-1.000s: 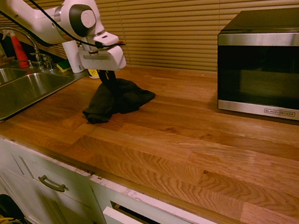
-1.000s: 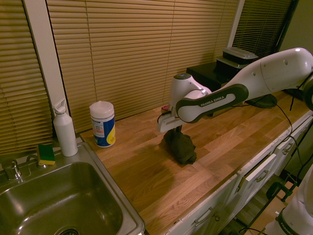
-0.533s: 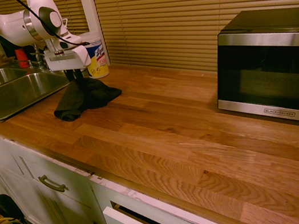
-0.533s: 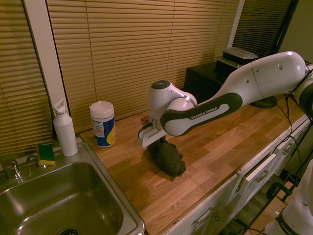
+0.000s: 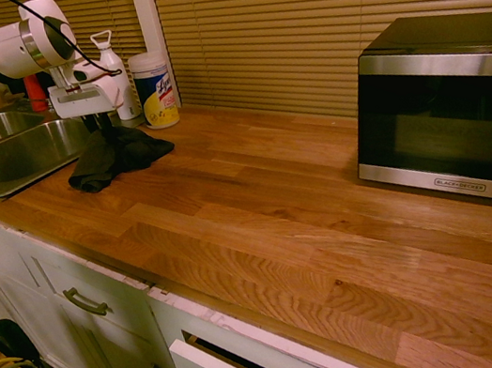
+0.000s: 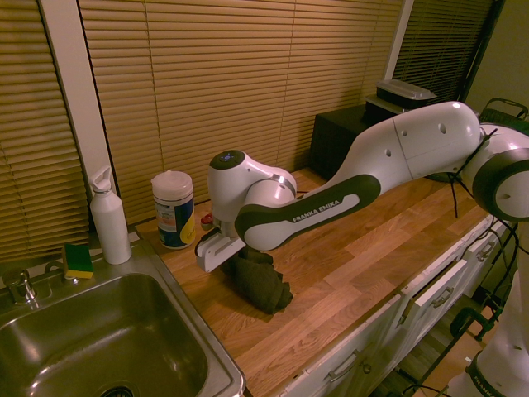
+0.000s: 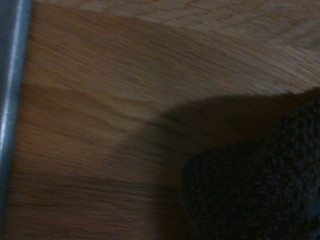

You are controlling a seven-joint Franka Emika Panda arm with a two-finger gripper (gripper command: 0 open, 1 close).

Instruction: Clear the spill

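I pinch the dark grey-black textured cloth (image 5: 123, 154) from above, so it can wipe the wooden worktop (image 5: 263, 228) near its sink-side edge. The spill I cannot see; maybe the cloth covers it.

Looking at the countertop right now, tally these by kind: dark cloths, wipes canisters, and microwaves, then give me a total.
Dark cloths: 1, gripped at the counter's sink end
Wipes canisters: 1, with a blue and yellow label
Microwaves: 1, black and silver
Total: 3
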